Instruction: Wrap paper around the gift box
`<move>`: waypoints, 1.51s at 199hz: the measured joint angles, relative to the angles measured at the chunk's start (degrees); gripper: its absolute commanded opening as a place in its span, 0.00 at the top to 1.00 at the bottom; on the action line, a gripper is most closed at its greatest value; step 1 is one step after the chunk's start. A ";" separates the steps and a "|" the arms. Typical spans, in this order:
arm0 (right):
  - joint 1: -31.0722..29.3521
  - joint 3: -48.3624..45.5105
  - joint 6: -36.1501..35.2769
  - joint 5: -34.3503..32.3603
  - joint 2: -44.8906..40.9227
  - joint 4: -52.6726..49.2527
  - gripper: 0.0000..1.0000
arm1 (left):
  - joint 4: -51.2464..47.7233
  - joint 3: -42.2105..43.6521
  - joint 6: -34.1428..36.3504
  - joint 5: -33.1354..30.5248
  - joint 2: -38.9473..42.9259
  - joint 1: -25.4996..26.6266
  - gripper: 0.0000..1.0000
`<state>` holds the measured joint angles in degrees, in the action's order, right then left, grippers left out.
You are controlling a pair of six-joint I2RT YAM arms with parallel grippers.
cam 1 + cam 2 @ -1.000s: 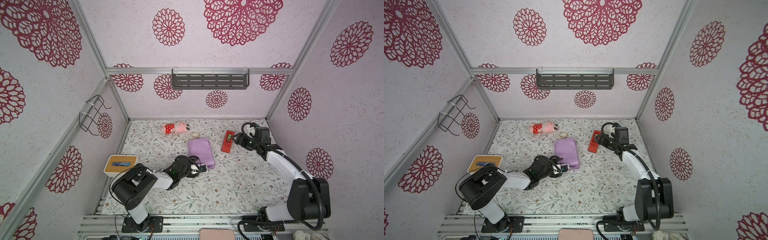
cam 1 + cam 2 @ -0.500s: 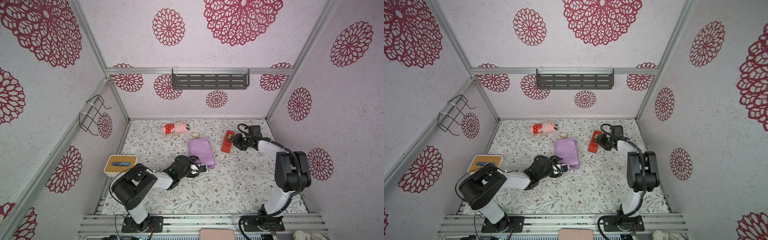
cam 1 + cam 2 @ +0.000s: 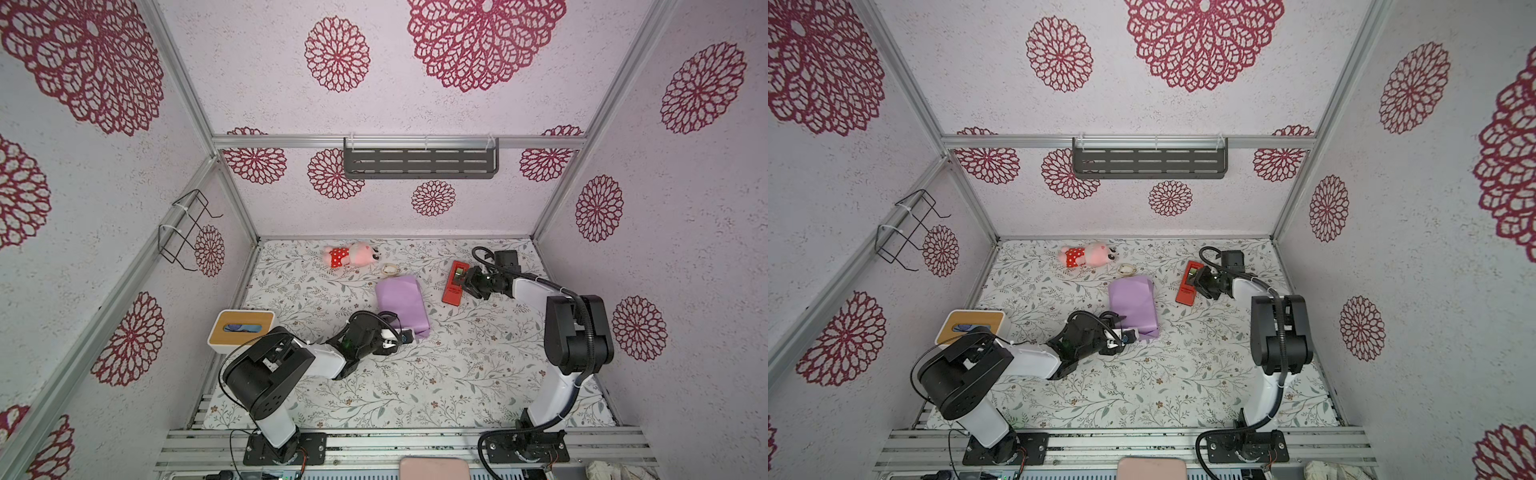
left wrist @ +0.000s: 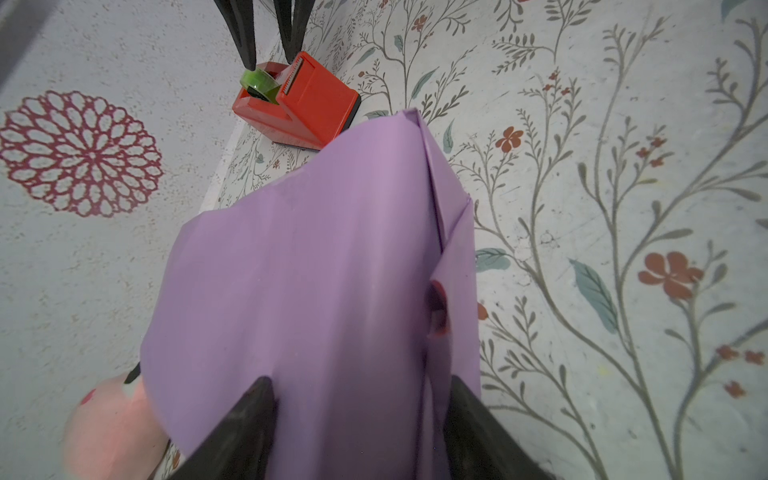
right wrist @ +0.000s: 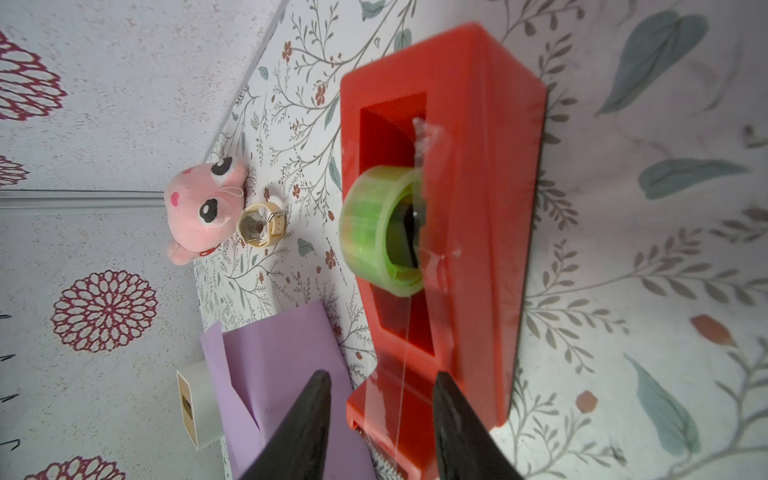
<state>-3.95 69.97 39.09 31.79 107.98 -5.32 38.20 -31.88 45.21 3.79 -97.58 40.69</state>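
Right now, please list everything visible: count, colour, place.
paper: one, lilac, wrapped parcel, table middle
tape dispenser: one, red, right of paper
plush toy: one, pink, table back
watch: one, beige, beside toy
tissue box: one, white, table left
pad: one, pink, front edge
shelf: one, grey, back wall
wire rack: one, black, left wall
left gripper: one, black, part open at paper's near end
right gripper: one, black, open astride dispenser's cutter end
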 measured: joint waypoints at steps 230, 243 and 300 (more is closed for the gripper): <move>0.44 -6.03 12.76 4.96 2.91 15.98 0.91 | 0.00 0.00 0.00 0.20 0.00 -0.04 0.35; 0.50 -6.51 13.84 5.16 2.91 17.14 0.92 | 0.00 0.00 0.00 0.22 0.00 -0.04 0.35; 0.63 -8.52 18.18 6.10 2.91 21.68 1.00 | -0.02 0.00 0.00 0.22 0.00 -0.09 0.35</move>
<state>-3.31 61.45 57.28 37.89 110.89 16.36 38.17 -31.88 45.21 4.01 -97.58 40.60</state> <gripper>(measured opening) 0.050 0.650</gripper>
